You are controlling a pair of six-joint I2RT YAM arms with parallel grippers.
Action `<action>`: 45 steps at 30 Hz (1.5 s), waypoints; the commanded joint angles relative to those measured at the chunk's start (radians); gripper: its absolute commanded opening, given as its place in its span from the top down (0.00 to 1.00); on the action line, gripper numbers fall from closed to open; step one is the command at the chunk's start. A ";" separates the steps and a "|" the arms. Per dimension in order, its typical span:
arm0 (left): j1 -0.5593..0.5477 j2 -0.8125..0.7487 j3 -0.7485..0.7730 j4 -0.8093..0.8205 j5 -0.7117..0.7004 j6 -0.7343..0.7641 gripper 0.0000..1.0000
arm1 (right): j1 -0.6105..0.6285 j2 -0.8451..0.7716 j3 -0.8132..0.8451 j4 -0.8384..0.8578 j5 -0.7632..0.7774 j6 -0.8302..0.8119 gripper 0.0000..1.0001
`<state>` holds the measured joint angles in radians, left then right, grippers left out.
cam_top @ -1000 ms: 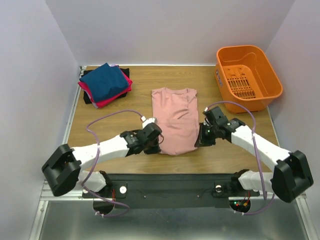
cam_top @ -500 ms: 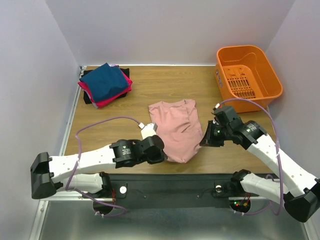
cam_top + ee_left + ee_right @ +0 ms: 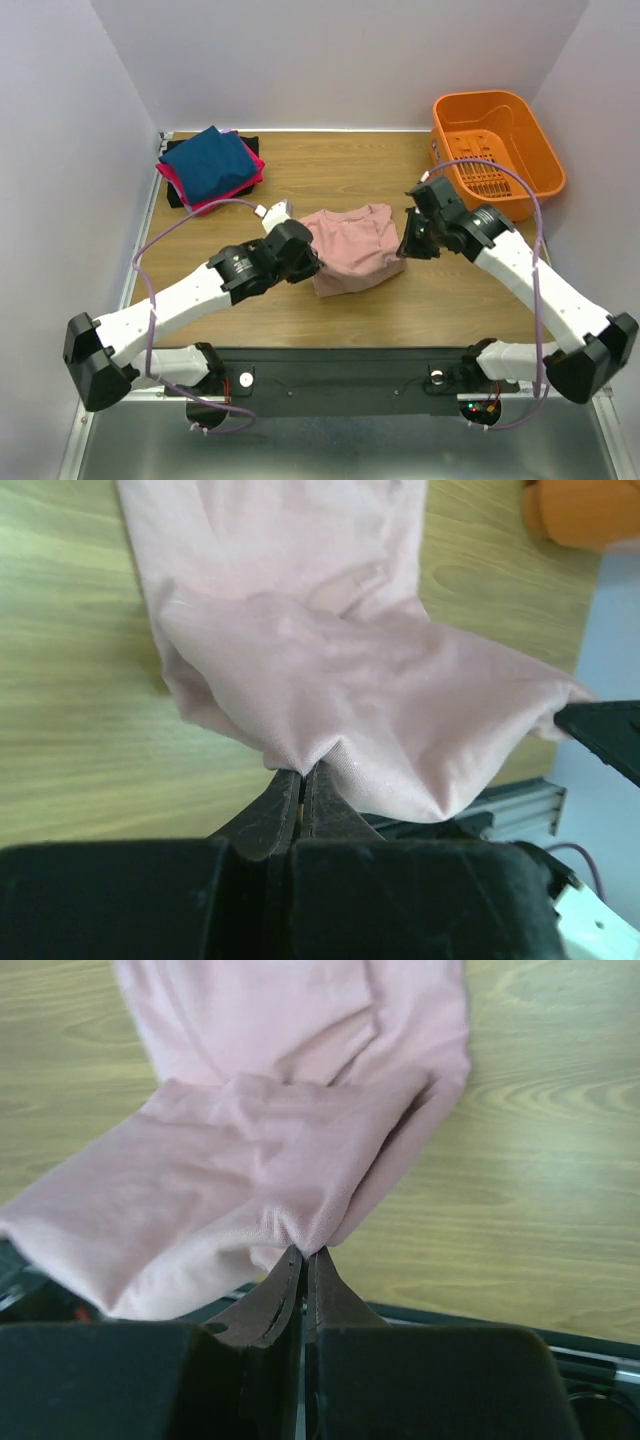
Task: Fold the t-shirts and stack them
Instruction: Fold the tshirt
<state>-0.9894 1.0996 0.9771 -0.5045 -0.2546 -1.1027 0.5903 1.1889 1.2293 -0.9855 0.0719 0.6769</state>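
A dusty-pink t-shirt (image 3: pixel 350 248) lies mid-table, its near part lifted and doubled back over the far part. My left gripper (image 3: pixel 308 262) is shut on its near left corner, the cloth pinched at the fingertips (image 3: pixel 303 772). My right gripper (image 3: pixel 406 246) is shut on the near right corner, with the pink t-shirt (image 3: pixel 270 1180) bunched at its tips (image 3: pixel 305 1252). In the left wrist view the pink t-shirt (image 3: pixel 340 670) hangs as a loose fold between both grippers. A stack of folded t-shirts (image 3: pixel 210 168), navy on magenta on black, sits at the far left corner.
An orange plastic basket (image 3: pixel 495 155) stands at the far right corner, close behind my right arm. White walls enclose the table on three sides. The table's near edge has a black rail (image 3: pixel 340 365) with both arm bases.
Both grippers have carried the shirt's near hem up and away from the arm bases toward the collar, so the long flat shirt is now folded over and shorter.
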 commanded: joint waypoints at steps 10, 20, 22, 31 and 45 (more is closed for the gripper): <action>0.251 0.196 0.098 0.121 0.202 0.253 1.00 | -0.067 0.256 0.186 0.129 0.164 -0.134 1.00; 0.382 0.330 0.165 0.185 0.316 0.316 1.00 | -0.184 0.442 0.311 0.202 0.085 -0.249 1.00; 0.408 0.362 0.193 0.185 0.331 0.336 1.00 | -0.201 0.488 0.337 0.212 0.071 -0.261 1.00; 0.508 0.485 0.279 0.185 0.377 0.397 1.00 | -0.221 0.681 0.499 0.225 0.035 -0.307 1.00; 0.558 0.677 0.403 0.144 0.405 0.454 1.00 | -0.250 0.882 0.654 0.225 0.012 -0.333 1.00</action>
<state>-0.4561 1.7863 1.3113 -0.3347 0.1547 -0.6804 0.3553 2.0365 1.7966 -0.8013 0.0772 0.3645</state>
